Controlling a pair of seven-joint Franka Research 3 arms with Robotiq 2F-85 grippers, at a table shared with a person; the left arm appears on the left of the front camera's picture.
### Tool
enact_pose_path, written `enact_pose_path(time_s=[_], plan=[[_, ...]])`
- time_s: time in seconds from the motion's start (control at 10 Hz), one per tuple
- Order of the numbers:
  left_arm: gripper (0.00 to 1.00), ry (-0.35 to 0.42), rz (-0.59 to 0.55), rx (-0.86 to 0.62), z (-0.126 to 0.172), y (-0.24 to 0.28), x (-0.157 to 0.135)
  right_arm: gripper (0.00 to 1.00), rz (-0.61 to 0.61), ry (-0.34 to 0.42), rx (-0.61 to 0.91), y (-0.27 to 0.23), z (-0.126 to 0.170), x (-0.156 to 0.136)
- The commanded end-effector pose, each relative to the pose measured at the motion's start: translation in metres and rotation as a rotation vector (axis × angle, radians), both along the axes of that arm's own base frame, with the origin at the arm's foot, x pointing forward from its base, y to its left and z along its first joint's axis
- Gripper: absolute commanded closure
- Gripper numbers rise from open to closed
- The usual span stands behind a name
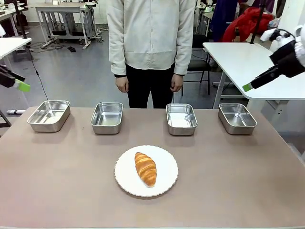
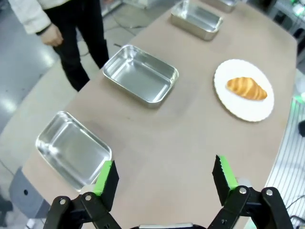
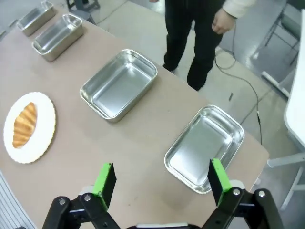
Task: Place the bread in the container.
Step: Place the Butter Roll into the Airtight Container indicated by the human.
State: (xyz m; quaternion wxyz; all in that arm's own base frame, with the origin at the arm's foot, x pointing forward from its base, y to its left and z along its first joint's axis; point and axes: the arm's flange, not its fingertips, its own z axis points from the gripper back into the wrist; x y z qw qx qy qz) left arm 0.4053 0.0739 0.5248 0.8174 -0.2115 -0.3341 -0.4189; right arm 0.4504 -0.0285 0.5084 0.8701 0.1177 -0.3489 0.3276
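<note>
Front view: the bread (image 1: 145, 168) lies on a white plate (image 1: 125, 183) in mid bench (image 1: 238, 181), on the robot's side of four empty steel containers (image 1: 181, 130). The left gripper (image 2: 164, 162) and right gripper (image 3: 160, 164) hover, fingers released, grasping nothing.

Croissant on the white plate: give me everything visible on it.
The golden-brown croissant is oblong with tapered ends and a ridged, glossy crust. It looks whole. It lies flat, slightly diagonal in the front view, centred on the round white scallop-edged plate, which sits at the middle of the brownish table. Only the plate touches it.
</note>
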Motion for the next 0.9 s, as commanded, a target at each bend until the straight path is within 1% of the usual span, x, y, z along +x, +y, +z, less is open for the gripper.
enact_pose_path(time_s=[0.0,0.1,0.4,0.5,0.6,0.7,0.8], plan=[[0.0,-0.049,0.039,-0.026,-0.007,0.013,0.004,0.0,0.085,-0.072,0.087,-0.01,-0.011,0.008],[0.0,0.0,0.0,0.0,0.0,0.0,0.0,0.0,0.0,0.0,0.0,0.0,0.0,0.0],[0.0,0.0,0.0,0.0,0.0,0.0,0.0,0.0,0.0,0.0,0.0,0.0,0.0,0.0],[0.0,0.004,0.015,0.003,-0.005,0.003,-0.001,0.0,0.019,-0.016,-0.005,-0.003,-0.004,0.0],[0.0,0.0,-0.026,-0.085,0.003,0.017,-0.001,0.0,0.044,-0.052,0.039,-0.023,0.023,0.005],[0.0,-0.019,-0.052,-0.148,0.012,0.036,-0.002,0.0,0.036,-0.067,0.059,-0.042,0.042,0.011],[0.0,-0.05,-0.066,-0.193,0.02,0.057,-0.007,0.0,0.036,-0.075,0.075,-0.059,0.055,0.017]])
